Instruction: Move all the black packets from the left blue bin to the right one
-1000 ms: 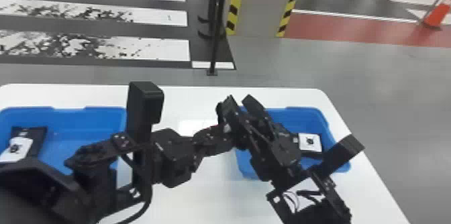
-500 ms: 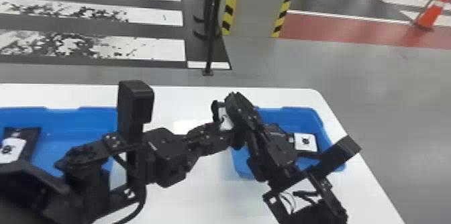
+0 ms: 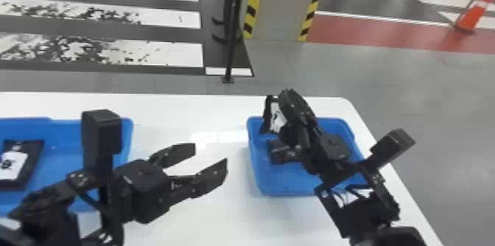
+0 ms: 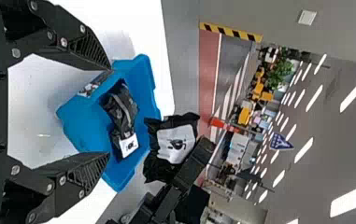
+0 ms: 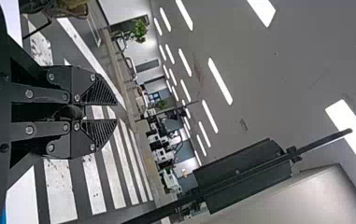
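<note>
My left gripper stands open over the table between the bins; in the left wrist view the left gripper has nothing between its fingers. The right gripper is shut on a black packet with a white label, above the back left part of the right blue bin. In the right wrist view the right gripper has its fingers close together. That held packet hangs beside the bin in the left wrist view. Black packets lie inside the right bin. Another packet is in the left blue bin.
White table lies between and behind the bins. Both forearms reach in high over the bins, the right one across the right bin's front right part. Behind the table stand a dark pole and a striped pillar.
My left gripper has let go of the packet and drawn back to the left. The right gripper has shifted slightly right and holds the packet alone.
</note>
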Controlling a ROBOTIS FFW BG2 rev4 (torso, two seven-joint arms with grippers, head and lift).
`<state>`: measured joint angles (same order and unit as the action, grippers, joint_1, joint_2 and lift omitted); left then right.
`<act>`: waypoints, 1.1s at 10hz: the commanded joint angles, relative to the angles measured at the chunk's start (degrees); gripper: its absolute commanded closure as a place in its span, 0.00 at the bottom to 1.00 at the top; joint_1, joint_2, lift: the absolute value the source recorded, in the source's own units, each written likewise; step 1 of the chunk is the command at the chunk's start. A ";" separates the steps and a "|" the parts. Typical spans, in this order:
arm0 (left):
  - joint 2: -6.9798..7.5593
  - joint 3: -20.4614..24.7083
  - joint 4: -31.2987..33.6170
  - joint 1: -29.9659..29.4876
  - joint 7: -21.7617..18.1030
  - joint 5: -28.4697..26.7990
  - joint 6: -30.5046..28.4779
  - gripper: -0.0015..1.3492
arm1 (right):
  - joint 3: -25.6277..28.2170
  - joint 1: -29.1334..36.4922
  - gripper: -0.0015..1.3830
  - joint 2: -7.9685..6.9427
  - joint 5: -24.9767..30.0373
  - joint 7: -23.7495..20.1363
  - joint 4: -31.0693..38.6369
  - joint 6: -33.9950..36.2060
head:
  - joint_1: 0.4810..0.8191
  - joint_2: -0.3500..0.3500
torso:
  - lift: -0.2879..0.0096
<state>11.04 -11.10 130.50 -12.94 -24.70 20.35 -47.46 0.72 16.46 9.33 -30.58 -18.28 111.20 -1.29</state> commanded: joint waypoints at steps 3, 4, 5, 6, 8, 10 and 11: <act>-1.81 9.61 5.98 -6.18 0.00 -2.07 0.22 0.19 | 5.79 -9.29 0.88 1.21 7.96 0.00 -14.66 1.43 | 0.63 0.18 | 0.50; -2.08 11.78 7.10 -7.02 0.00 -3.67 -0.63 0.19 | 6.94 -11.40 0.69 1.13 9.79 0.00 -18.74 1.85 | 0.63 0.19 | 0.50; -2.08 13.15 7.53 -7.31 0.00 -4.35 -1.05 0.19 | 9.68 -11.54 0.32 0.51 13.79 0.17 -19.44 1.99 | 0.63 0.19 | 0.50; -2.25 14.07 7.53 -7.59 0.00 -5.04 -1.19 0.19 | 10.71 -9.72 0.13 0.07 15.39 0.44 -17.19 1.99 | 0.63 0.19 | 0.50; -3.13 16.92 7.53 -7.59 0.44 -9.38 -2.60 0.19 | 10.71 -1.14 0.08 -1.25 19.04 1.49 -6.65 1.99 | 0.63 0.20 | 0.50; -4.19 21.04 6.68 -7.31 1.76 -13.38 -4.00 0.19 | 10.13 7.86 0.08 -3.71 20.64 2.55 3.20 1.14 | 0.63 0.29 | 0.50; -4.19 22.98 5.14 -6.74 2.02 -15.44 -4.99 0.19 | 9.91 11.38 0.08 -4.59 20.18 2.64 6.71 1.00 | 0.63 0.32 | 0.50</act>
<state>6.90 10.72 136.48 -20.00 -22.69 6.14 -51.85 10.78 25.69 5.28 -10.22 -15.64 115.72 -0.16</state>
